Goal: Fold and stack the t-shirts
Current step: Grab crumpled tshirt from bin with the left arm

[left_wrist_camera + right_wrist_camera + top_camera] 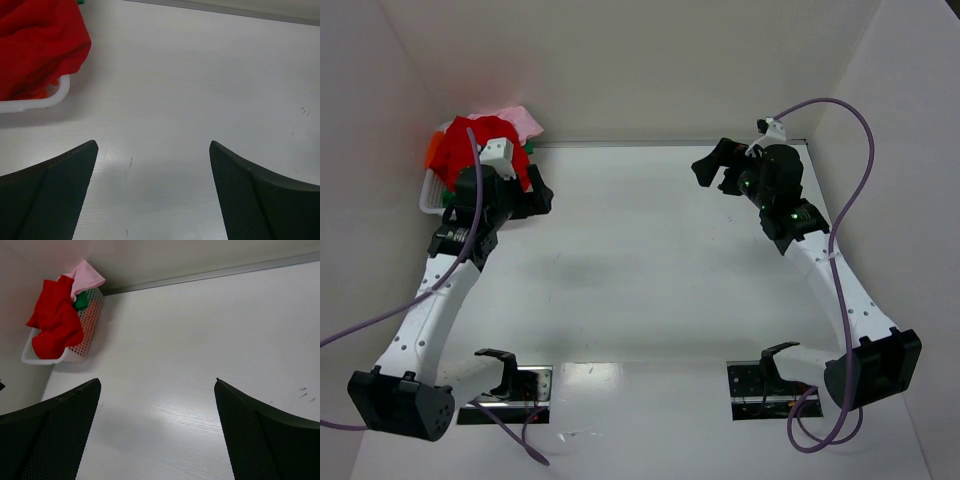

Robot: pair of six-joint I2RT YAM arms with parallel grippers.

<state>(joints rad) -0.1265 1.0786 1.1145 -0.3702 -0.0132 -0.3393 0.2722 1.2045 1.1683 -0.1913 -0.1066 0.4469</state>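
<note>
White table (650,270) — left end effector (153,145), right end effector (157,381) gape wide; t-shirts (56,326) fill basket (87,332).

The top view looks down on the table (650,260); the left wrist camera sits close by the basket (64,90) of shirts (35,45), which the right sees from afar.

A white, seemingly plastic basket (89,322) sits far-left on the table (650,260).

The red t-shirt (55,325), pink t-shirt (85,277), green t-shirt (81,301) and orange t-shirt (433,150) are plain. The basket (87,322) is white, hole-patterned. The worktop (650,250) is white. The left pincer (153,145) and right pincer (157,382) are black, mesh-textured.
</note>
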